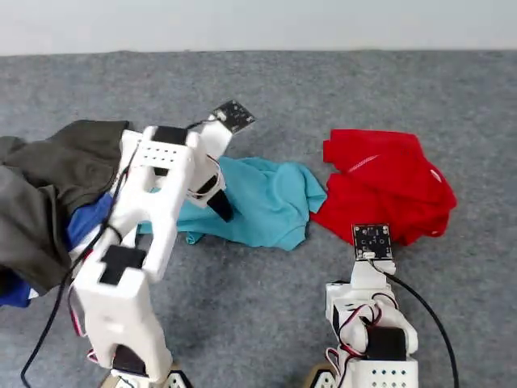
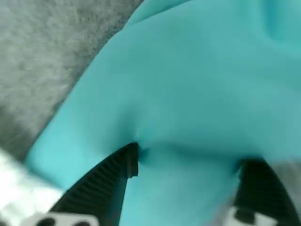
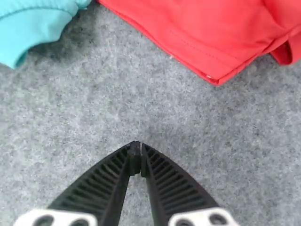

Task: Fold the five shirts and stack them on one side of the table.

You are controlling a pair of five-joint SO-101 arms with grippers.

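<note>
a: why are the right fingers (image 3: 135, 157) shut, with nothing held?
b: they are parked over bare table (image 3: 70, 117), just short of the hem of the red shirt (image 3: 197, 37); no work seems to be asked of them yet.
a: and the left fingers (image 2: 115, 176)?
b: they are spread wide and set astride the teal shirt (image 2: 188, 84), with nothing pinched yet; a grasp for folding is probably being set up.
a: the rest?
b: a dark pile (image 1: 48, 178) is heaped unfolded on the left arm's side.
</note>
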